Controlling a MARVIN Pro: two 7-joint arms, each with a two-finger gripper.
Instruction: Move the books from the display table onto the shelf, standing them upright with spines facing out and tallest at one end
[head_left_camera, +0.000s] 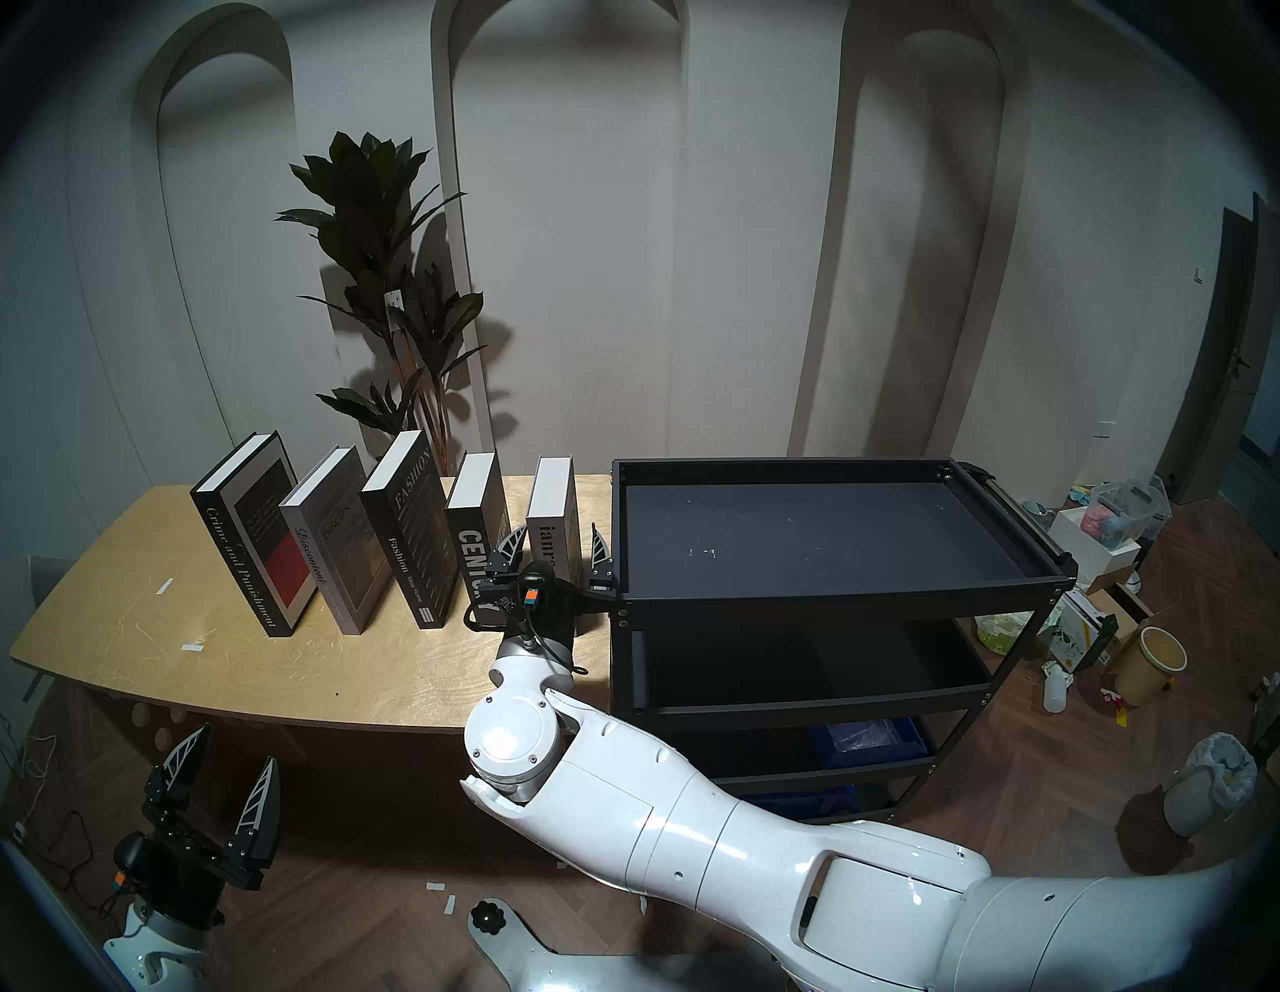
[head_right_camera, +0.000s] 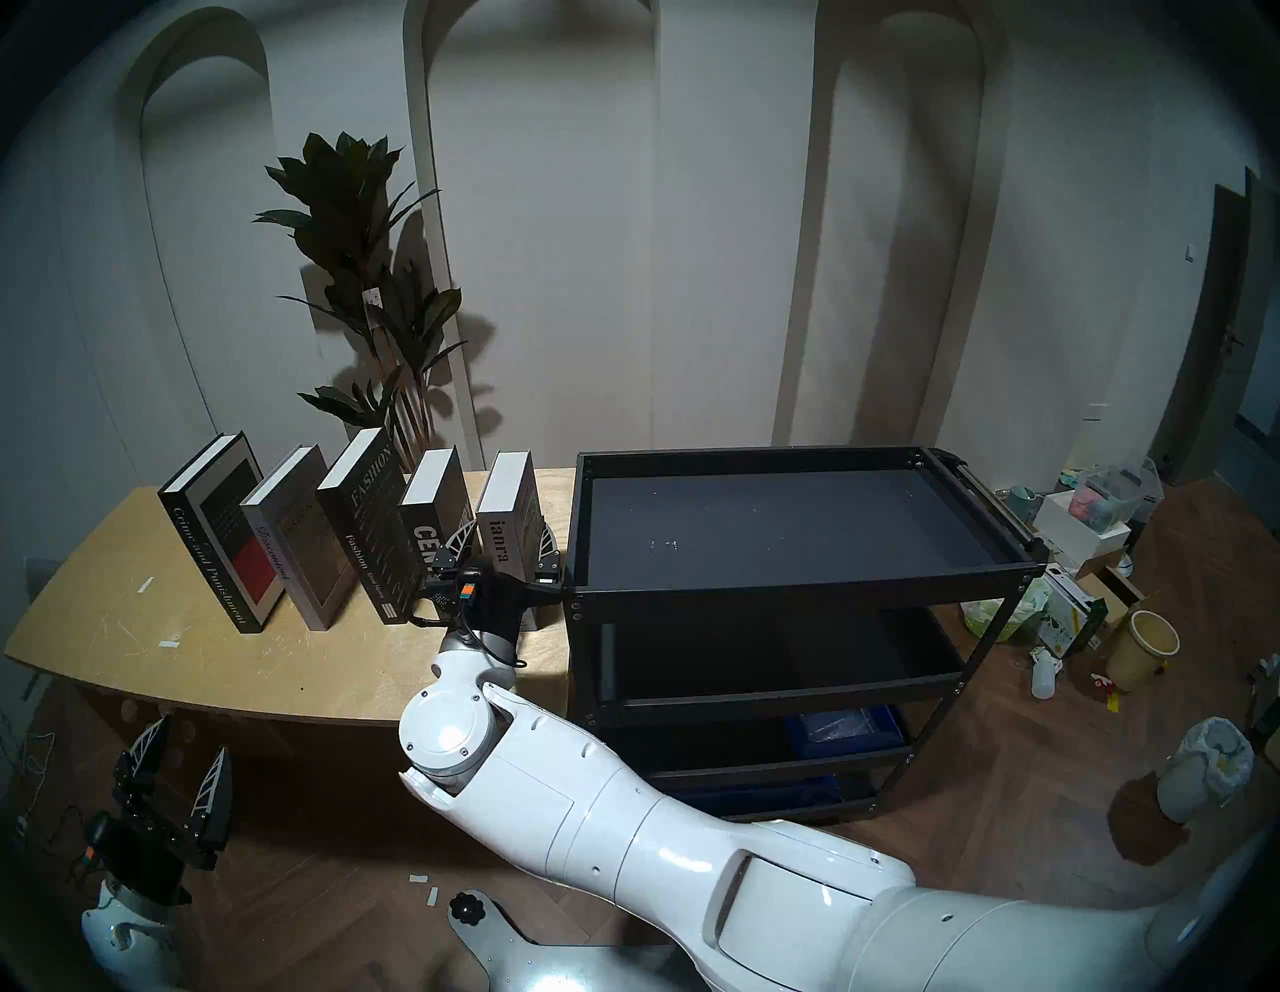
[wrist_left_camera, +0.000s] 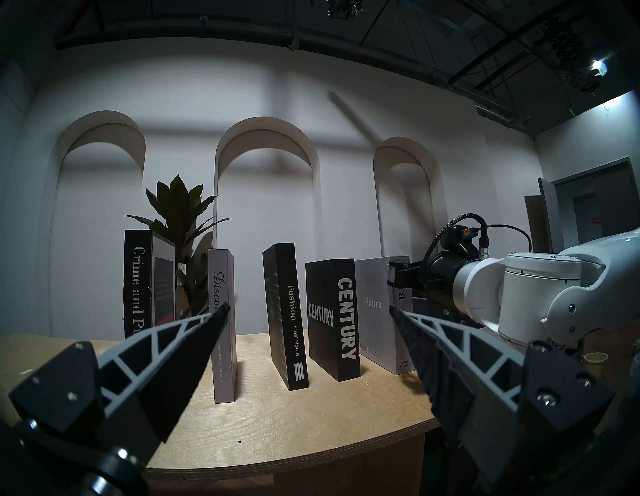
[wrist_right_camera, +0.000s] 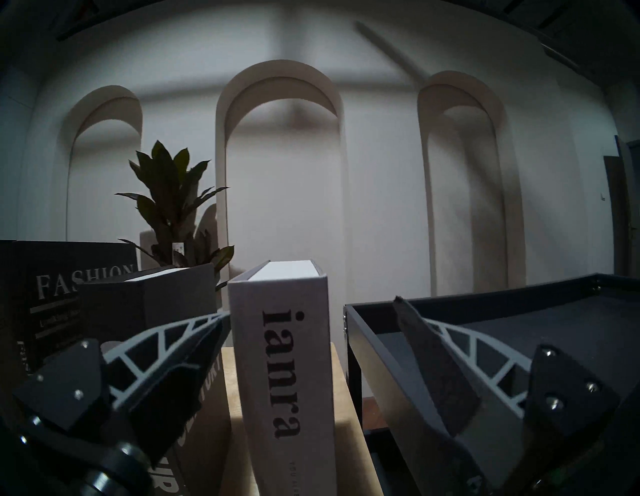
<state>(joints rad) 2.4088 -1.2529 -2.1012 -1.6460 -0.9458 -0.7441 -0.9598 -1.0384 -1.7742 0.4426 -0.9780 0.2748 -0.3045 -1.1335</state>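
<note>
— Books: how many?
— Five thick black or grey hardcovers upright on the light plywood desk. Right claw, fingers apart, straddles the grey ianra book.
— Obstacles?
— Black metal shelf cart just right; left claw gapes, well apart.

Left of the black shelf, the plywood table is pale tan. On it, Crime and Punishment is black with a red block, ianra pale grey – black lettering – and Century black, lettered white.
</note>
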